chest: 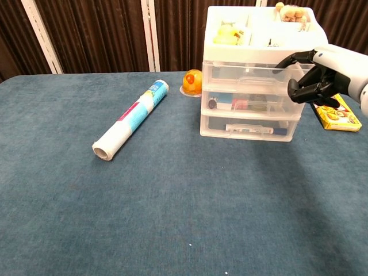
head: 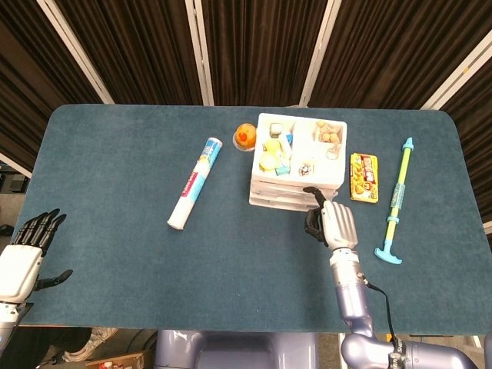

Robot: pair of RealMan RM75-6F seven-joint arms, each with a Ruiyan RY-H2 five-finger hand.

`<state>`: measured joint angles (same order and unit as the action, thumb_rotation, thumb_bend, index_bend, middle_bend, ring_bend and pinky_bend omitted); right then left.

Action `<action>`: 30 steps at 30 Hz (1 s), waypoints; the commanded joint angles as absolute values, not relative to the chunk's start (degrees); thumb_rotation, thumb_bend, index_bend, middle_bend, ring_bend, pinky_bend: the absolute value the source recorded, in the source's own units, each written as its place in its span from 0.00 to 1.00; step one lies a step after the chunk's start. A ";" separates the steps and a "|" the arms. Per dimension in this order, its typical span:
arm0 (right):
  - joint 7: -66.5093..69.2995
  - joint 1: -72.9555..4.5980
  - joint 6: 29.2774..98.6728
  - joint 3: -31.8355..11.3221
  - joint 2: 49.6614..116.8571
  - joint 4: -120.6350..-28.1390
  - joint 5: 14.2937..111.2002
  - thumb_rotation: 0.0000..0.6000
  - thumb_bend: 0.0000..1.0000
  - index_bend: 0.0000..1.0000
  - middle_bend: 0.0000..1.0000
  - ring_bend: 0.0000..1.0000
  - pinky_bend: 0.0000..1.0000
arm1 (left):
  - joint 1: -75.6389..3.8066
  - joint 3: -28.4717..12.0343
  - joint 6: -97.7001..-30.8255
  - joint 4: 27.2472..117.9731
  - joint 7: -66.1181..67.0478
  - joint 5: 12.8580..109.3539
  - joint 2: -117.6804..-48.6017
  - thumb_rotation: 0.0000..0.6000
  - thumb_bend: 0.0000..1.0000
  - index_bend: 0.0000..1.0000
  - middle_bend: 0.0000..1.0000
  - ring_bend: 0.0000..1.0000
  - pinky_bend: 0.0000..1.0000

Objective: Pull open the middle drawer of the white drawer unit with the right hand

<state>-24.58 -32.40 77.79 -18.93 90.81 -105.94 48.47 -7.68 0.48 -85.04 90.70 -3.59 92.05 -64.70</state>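
Right hand (chest: 315, 77) has a finger hooked over the top drawer's front edge, near its right end, fingers curled, pulling that drawer open; middle drawer (chest: 250, 104) handle lies leftward, slightly lower. Left hand (head: 27, 250) spread, far.

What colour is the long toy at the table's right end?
The pump-style toy is light blue with yellow-green sections, clearest in the head view.

We saw our right hand (head: 332, 221) just before the white drawer unit (head: 298, 160), fingers curled, our left hand (head: 23, 254) at the table (head: 115, 192) edge, fingers apart.
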 commanded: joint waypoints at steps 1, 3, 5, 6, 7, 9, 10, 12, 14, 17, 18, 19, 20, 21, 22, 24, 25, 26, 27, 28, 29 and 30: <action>-26.15 -33.09 78.65 -18.96 91.12 -105.17 49.04 1.00 0.71 0.46 0.87 0.83 0.89 | -7.70 0.52 -84.92 90.79 -3.66 92.00 -64.64 1.00 0.03 0.00 0.00 0.00 0.08; -26.43 -33.28 78.87 -19.24 91.29 -105.32 49.08 1.00 0.71 0.51 0.87 0.83 0.89 | -7.71 0.52 -84.89 90.82 -3.62 92.00 -64.61 1.00 0.03 0.00 0.00 0.00 0.08; -26.74 -33.55 79.15 -19.59 91.50 -105.43 49.24 1.00 0.71 0.54 0.88 0.84 0.89 | -7.70 0.53 -84.85 90.87 -3.61 91.97 -64.59 1.00 0.03 0.00 0.00 0.00 0.08; -26.93 -33.70 79.27 -19.72 91.61 -105.52 49.37 1.00 0.71 0.56 0.88 0.84 0.89 | -7.70 0.52 -84.84 90.90 -3.61 91.95 -64.58 1.00 0.03 0.00 0.00 0.00 0.08; -27.19 -33.80 79.35 -19.76 91.67 -105.66 49.39 1.00 0.71 0.56 0.88 0.84 0.89 | -7.70 0.51 -84.84 90.93 -3.60 91.94 -64.56 1.00 0.03 0.00 0.00 0.00 0.08; -27.58 -33.89 79.55 -19.72 91.71 -106.08 49.51 1.00 0.71 0.57 0.88 0.84 0.89 | -7.69 0.53 -84.83 90.93 -3.61 91.95 -64.54 1.00 0.03 0.00 0.00 0.00 0.08; -27.81 -33.93 79.65 -19.68 91.69 -106.32 49.59 1.00 0.71 0.57 0.88 0.84 0.89 | -7.69 0.54 -84.81 90.93 -3.64 91.96 -64.54 1.00 0.03 0.00 0.00 0.00 0.08; -28.25 -33.81 79.82 -19.29 91.54 -107.09 49.74 1.00 0.71 0.57 0.88 0.84 0.89 | -7.70 0.54 -84.79 90.93 -3.72 91.95 -64.52 1.00 0.03 0.00 0.00 0.00 0.08; -28.57 -33.55 79.95 -18.76 91.35 -107.81 49.72 1.00 0.71 0.57 0.88 0.84 0.89 | -7.71 0.56 -84.72 90.93 -3.77 91.95 -64.50 1.00 0.03 0.00 0.00 0.00 0.08; -28.95 -32.91 80.26 -17.75 91.02 -108.67 49.54 1.00 0.71 0.57 0.88 0.84 0.89 | -7.76 0.57 -84.62 90.95 -3.85 91.96 -64.48 1.00 0.03 0.00 0.00 0.00 0.08; -28.92 -32.69 80.32 -17.54 90.93 -108.80 49.39 1.00 0.71 0.57 0.88 0.84 0.89 | -7.76 0.57 -84.63 90.95 -3.84 91.98 -64.46 1.00 0.03 0.00 0.00 0.00 0.08; -28.78 -32.49 80.36 -17.42 90.83 -108.86 49.23 1.00 0.71 0.57 0.88 0.84 0.89 | -7.76 0.58 -84.65 90.96 -3.83 92.01 -64.46 1.00 0.03 0.00 0.00 0.00 0.08; -28.58 -32.23 80.37 -17.34 90.64 -108.83 49.01 1.00 0.71 0.57 0.88 0.84 0.89 | -7.73 0.60 -84.70 90.95 -3.82 92.04 -64.47 1.00 0.03 0.00 0.00 0.00 0.08; -28.33 -31.98 80.35 -17.29 90.42 -108.80 48.82 1.00 0.71 0.57 0.88 0.84 0.89 | -7.70 0.59 -84.77 90.94 -3.82 92.07 -64.47 1.00 0.03 0.00 0.00 0.00 0.08; -27.99 -31.74 80.24 -17.27 90.15 -108.88 48.66 1.00 0.71 0.56 0.88 0.84 0.89 | -7.69 0.59 -84.81 90.96 -3.81 92.09 -64.48 1.00 0.03 0.00 0.00 0.00 0.08; -27.23 -31.17 79.96 -17.08 89.51 -109.33 48.43 1.00 0.71 0.56 0.88 0.84 0.89 | -7.69 0.58 -84.75 90.97 -3.77 92.00 -64.50 1.00 0.03 0.00 0.00 0.00 0.08; -27.03 -30.98 79.91 -16.96 89.26 -109.58 48.50 1.00 0.71 0.56 0.88 0.84 0.89 | -7.69 0.59 -84.70 90.99 -3.75 91.96 -64.49 1.00 0.03 0.00 0.00 0.00 0.08; -26.72 -30.66 79.90 -16.68 88.88 -110.01 48.76 1.00 0.71 0.56 0.88 0.84 0.89 | -7.71 0.58 -84.62 91.02 -3.71 91.90 -64.49 1.00 0.03 0.00 0.00 0.00 0.08; -26.41 -30.30 79.96 -16.29 88.58 -110.49 49.15 1.00 0.71 0.56 0.88 0.84 0.89 | -7.73 0.57 -84.55 91.03 -3.66 91.85 -64.50 1.00 0.03 0.00 0.00 0.00 0.08; -26.00 -29.89 80.13 -15.83 88.34 -111.10 49.72 1.00 0.71 0.56 0.88 0.84 0.89 | -7.74 0.57 -84.50 91.04 -3.60 91.82 -64.52 1.00 0.03 0.00 0.00 0.00 0.08; -25.57 -29.50 80.30 -15.36 88.18 -111.60 50.41 1.00 0.71 0.56 0.88 0.84 0.89 | -7.75 0.56 -84.47 91.05 -3.55 91.78 -64.53 1.00 0.03 0.00 0.00 0.00 0.08; -25.07 -29.10 80.43 -14.83 88.05 -112.16 51.20 1.00 0.71 0.56 0.88 0.84 0.89 | -7.75 0.57 -84.40 91.09 -3.50 91.73 -64.54 1.00 0.03 0.00 0.00 0.00 0.08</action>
